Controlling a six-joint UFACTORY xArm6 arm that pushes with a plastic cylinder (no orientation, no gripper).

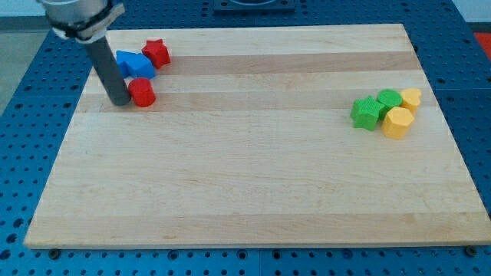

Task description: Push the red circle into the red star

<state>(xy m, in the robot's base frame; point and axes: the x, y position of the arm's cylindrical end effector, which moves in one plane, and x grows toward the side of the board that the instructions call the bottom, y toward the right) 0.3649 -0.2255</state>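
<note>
Currently my tip (120, 102) is resting on the wooden board (253, 176) near its upper left corner, pressing against the left side of the red circle (143, 93). No jaws are fitted: I am ending in a straight dark rod, so nothing is being gripped and contact is by pushing only. The red circle is sitting just below a pair of blue blocks (135, 64), whose exact shapes I cannot make out, and appears to be touching or nearly touching the lower one. The red star (156, 52) is lying toward the view's top from the circle, touching the upper right of the blue blocks and standing apart from the circle. Well apart, near the view's right edge, two green blocks (376, 107) and two yellow blocks (403, 113) are sitting clustered together.
</note>
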